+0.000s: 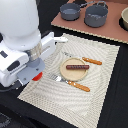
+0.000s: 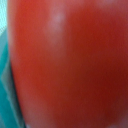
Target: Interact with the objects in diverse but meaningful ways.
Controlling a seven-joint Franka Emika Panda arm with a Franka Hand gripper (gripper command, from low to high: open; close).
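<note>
The small red tomato [image 2: 65, 60] fills almost the whole wrist view, blurred and very close to the camera. In the exterior view a sliver of the tomato [image 1: 36, 76] shows right under my gripper [image 1: 35, 71], at the placemat's edge on the exterior view's left. The fingers are hidden by the arm and the tomato, so their state does not show. The brown sausage stick [image 1: 77, 66] lies on a round tan plate [image 1: 75, 72] in the middle of the mat. Two grey pots [image 1: 70, 11] [image 1: 96, 15] stand at the back on a brown board.
A striped placemat [image 1: 102, 75] covers the table. An orange-handled knife [image 1: 91, 61] lies behind the plate and an orange-handled fork [image 1: 75, 84] in front of it. A bowl [image 1: 125, 18] sits at the back on the exterior view's right.
</note>
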